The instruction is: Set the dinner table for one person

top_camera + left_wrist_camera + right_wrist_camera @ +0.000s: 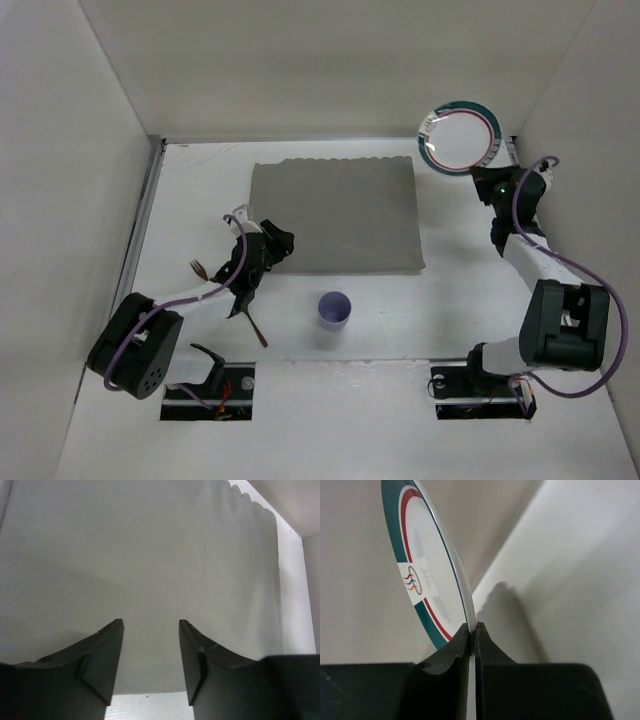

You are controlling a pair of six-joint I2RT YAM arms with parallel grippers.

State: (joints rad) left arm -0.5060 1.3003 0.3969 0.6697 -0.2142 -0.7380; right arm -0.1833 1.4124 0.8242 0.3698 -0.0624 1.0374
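The white dinner table (450,310) carries a grey cloth mat (335,215) at its middle. My right gripper (481,175) is shut on the rim of a white plate with a green and red band (458,135) and holds it up and tilted at the far right corner. In the right wrist view the plate (427,580) stands on edge between my closed fingers (472,627). My left gripper (282,243) is open and empty over the mat's near left corner. The left wrist view shows the mat (150,555) between the open fingers (150,625).
A purple cup (334,311) stands on the table in front of the mat. A brown utensil (254,327) lies near my left arm, and a fork head (198,267) shows left of it. White walls close in the table on three sides.
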